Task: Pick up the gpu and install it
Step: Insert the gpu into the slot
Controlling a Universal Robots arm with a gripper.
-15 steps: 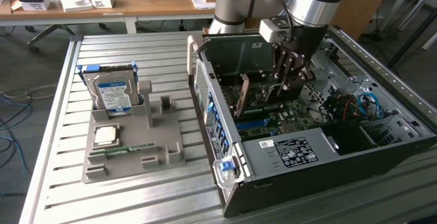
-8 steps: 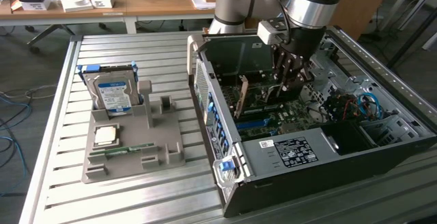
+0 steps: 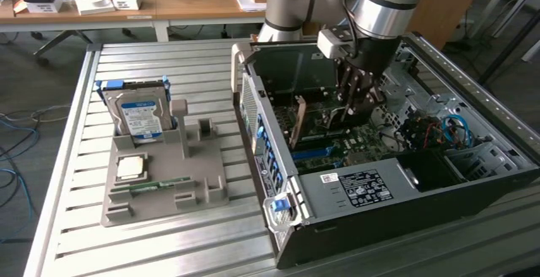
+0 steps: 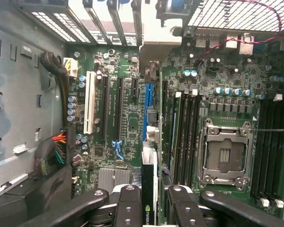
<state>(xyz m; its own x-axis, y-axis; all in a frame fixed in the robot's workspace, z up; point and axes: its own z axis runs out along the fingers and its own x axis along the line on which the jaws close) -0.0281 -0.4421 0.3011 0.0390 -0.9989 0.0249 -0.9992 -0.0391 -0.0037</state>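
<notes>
between the two fingers of the gripper [image 4: 154, 193], lowered inside the open computer case [image 3: 396, 185], the gpu [image 4: 148, 177] stands edge-on, its thin dark edge with a green logo pinched from both sides. the jaws are mostly closed and clamped on the card; nothing else is in their grasp. straight ahead of the tool, past the card's far edge, lies the motherboard [image 4: 125, 123], with a blue slot [image 4: 148, 101] running in line with the card and black slots just beside it. off to one side of the fingers sits the bare cpu socket [image 4: 225, 156]. whether the card's connector has met any slot cannot be told. by its build the card looks light, stiff and thin, yet fragile, with bare circuitry and a contact edge that would likely take a skewed push badly. its flat faces probably give smooth, slightly slippery purchase. a hold across both faces, near the edge away from the connector, looks like the sound place to grip, since it leaves the contacts free.
</notes>
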